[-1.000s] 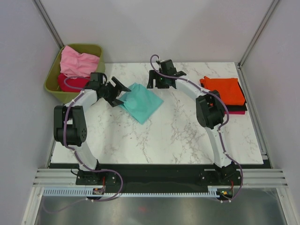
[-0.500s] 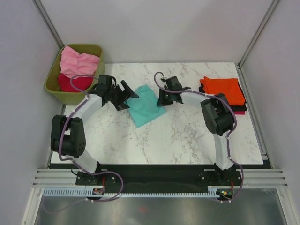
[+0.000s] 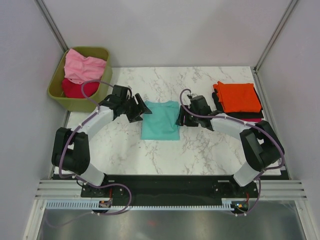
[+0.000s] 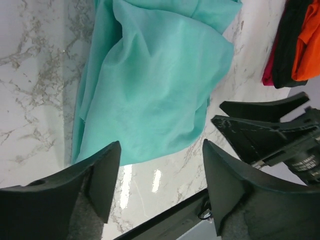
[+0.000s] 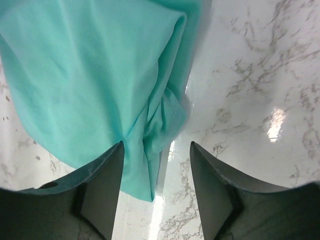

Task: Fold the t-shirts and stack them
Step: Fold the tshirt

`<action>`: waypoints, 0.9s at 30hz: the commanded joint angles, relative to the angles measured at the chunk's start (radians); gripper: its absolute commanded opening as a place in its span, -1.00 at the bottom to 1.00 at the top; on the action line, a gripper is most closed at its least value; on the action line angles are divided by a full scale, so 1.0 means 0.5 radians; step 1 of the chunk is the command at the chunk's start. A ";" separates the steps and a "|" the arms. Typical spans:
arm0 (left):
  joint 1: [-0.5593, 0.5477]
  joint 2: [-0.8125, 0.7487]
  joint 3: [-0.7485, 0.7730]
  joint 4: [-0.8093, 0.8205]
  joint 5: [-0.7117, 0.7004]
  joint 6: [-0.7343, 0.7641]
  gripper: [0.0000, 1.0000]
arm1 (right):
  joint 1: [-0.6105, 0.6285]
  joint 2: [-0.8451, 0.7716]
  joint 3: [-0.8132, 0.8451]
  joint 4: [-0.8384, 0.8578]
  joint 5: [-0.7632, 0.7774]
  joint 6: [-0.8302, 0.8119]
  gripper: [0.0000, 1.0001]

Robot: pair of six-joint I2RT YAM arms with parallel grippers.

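Teal t-shirt point(image 3: 160, 120) folded flat, rectangular.

You get only scraps of the lower shirts: in the left wrist view the black shirt point(image 4: 287, 50) and the crimson shirt point(image 4: 269, 70) show as thin edges under the orange shirt point(image 4: 309, 45), and the frame cuts all three off at the right. In the bin point(image 3: 54, 90), the pink shirt point(image 3: 82, 67) covers most of the red shirt point(image 3: 75, 89). Both wrist views crop the teal shirt point(image 4: 155, 85) at the top. From above you cannot tell whether the left hand point(image 3: 140, 111) or the right hand point(image 3: 182, 118) touches the cloth.
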 commanded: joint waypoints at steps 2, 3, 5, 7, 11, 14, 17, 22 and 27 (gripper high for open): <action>-0.004 -0.047 -0.079 0.223 -0.116 0.130 0.38 | -0.001 -0.040 0.117 0.082 0.220 -0.032 0.16; -0.004 -0.047 -0.089 0.293 -0.137 0.133 0.37 | -0.004 -0.015 0.148 0.075 0.260 -0.063 0.06; -0.004 -0.062 -0.125 0.367 -0.229 0.136 0.34 | -0.001 0.079 0.246 0.069 0.297 -0.088 0.02; -0.007 -0.056 -0.165 0.536 -0.266 0.127 0.33 | -0.001 0.153 0.350 0.063 0.297 -0.124 -0.03; -0.007 0.036 -0.251 0.760 -0.340 0.124 0.34 | -0.001 0.325 0.491 0.063 0.352 -0.155 0.04; -0.007 0.143 -0.218 0.858 -0.374 0.182 0.32 | -0.004 0.445 0.620 -0.004 0.420 -0.161 0.06; -0.004 0.220 -0.215 0.966 -0.346 0.210 0.24 | -0.014 0.513 0.685 -0.023 0.411 -0.158 -0.09; 0.009 0.340 -0.123 0.972 -0.331 0.235 -0.02 | -0.017 0.558 0.774 -0.020 0.377 -0.161 -0.46; 0.033 0.444 -0.070 0.978 -0.282 0.225 -0.68 | -0.023 0.599 0.793 0.008 0.227 -0.112 -1.00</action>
